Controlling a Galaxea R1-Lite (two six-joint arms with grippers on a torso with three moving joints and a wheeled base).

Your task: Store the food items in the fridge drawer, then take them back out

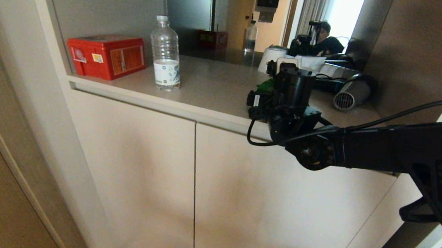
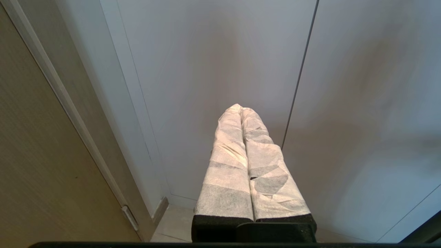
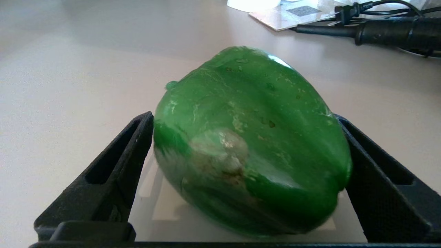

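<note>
Right arm reaching in from the right, stretched over the beige worktop (image 1: pixel 217 86), and the right claw (image 1: pixel 268 92) sits low at the near edge of that surface; between its fingers lies the green bell pepper (image 3: pixel 251 144), glossy, lobed, on its side with a pale scuffed patch facing the wrist camera; the fingers (image 3: pixel 106 172) stand spread as wide as they go, one on each flank of the pepper, right up against its skin; whether they press or merely bracket it I cannot tell; the pepper rests on the worktop, so it is flanked rather than lifted. From the head view only a sliver of green shows past the black wrist. Further along the worktop, well to the left, a clear water bottle (image 1: pixel 166 55) stands upright, a little water in the bottom, and just left of it a red box (image 1: pixel 107 55) against the wall; behind the claw, a grey hair dryer (image 1: pixel 351 93) lies with its black cable (image 3: pixel 386 29), some papers beside it. Below the worktop, two beige cabinet doors (image 1: pixel 273 213), both shut. Down low, the left claw (image 2: pixel 248 165), white-wrapped fingers pressed flat together, holding nothing, points at those doors. A person shows in the mirror behind the worktop.
</note>
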